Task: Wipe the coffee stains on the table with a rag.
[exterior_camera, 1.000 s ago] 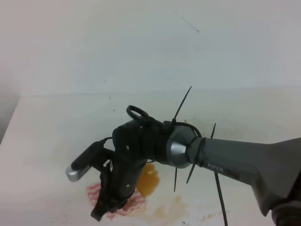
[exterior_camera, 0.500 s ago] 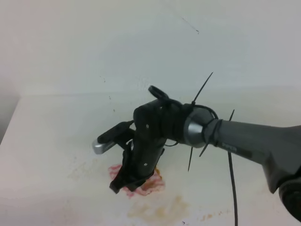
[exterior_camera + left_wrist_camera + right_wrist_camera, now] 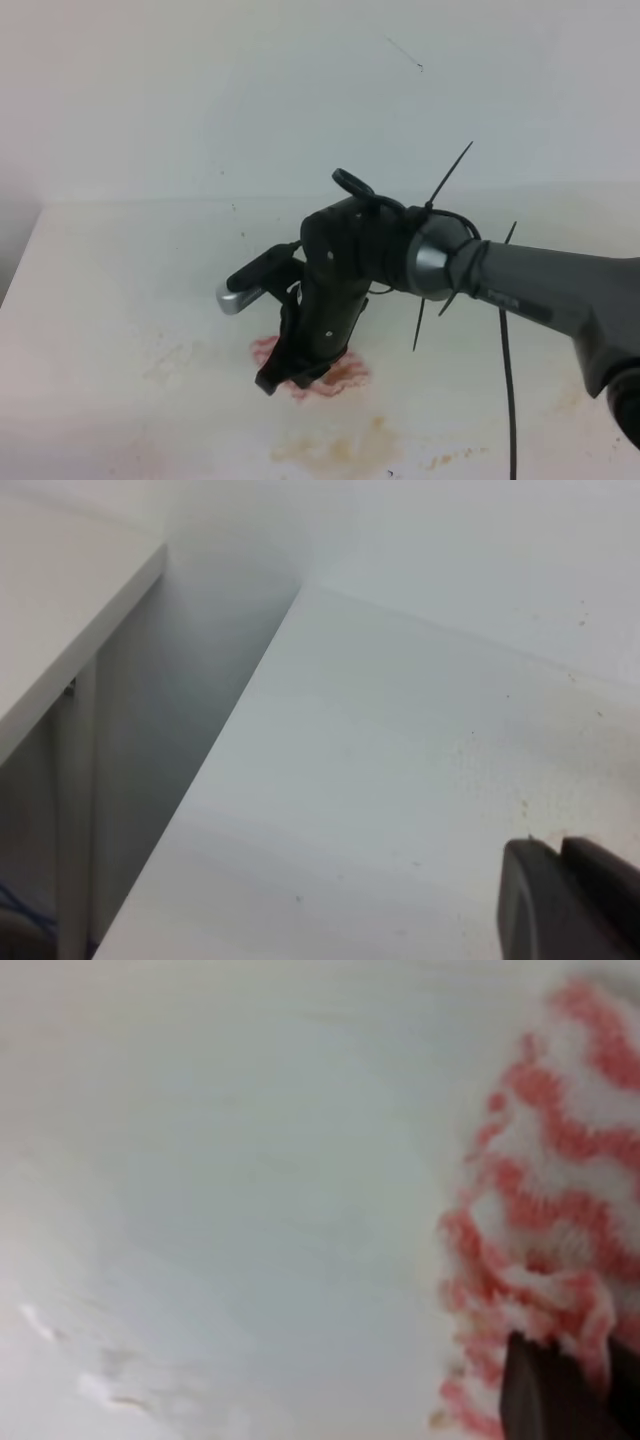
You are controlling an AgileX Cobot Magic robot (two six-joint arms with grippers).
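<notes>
On the table (image 3: 110, 300), just above the faint tan smears (image 3: 340, 445), the right gripper (image 3: 285, 375) pinches the rag (image 3: 335, 378) nearly closed, pressing it flat to scrub.

my right arm (image 3: 540, 290) shows a grey link, silver joint ring, black wrist housing, looped black cable and stray zip-tie tails.

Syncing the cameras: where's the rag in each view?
Exterior high: rag lower centre on the table, pinned under the right gripper.
Left wrist: not in it; only bare table and the left gripper's tip.
Right wrist: rag along the right edge, bunched at the fingertips.
Shared landmark: the white table.
</notes>
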